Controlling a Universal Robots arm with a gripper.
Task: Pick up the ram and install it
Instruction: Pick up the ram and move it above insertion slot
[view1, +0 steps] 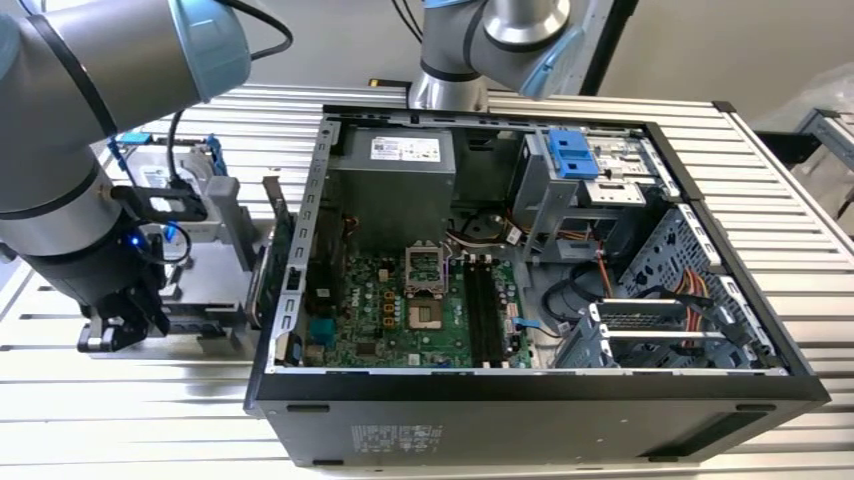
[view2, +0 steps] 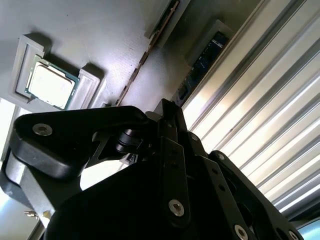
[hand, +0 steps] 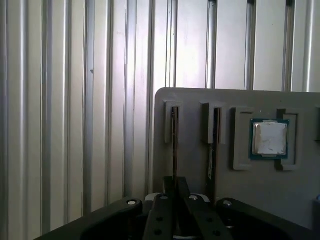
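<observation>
While the ram (hand: 174, 140) stands edge-on in the gray tray (hand: 195, 100), closed fingers (hand: 170, 192) pinch its end.

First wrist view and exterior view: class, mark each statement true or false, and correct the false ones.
1. A processor chip lies in a recess of the grey tray. True.
2. The computer case is closed. False: it is open, and its motherboard is showing.
3. A ram stick and a second stick stand on edge in the tray's slots. True.
4. The gripper hangs inside the case. False: it is at the tray, outside the case, on the exterior view's left.
</observation>
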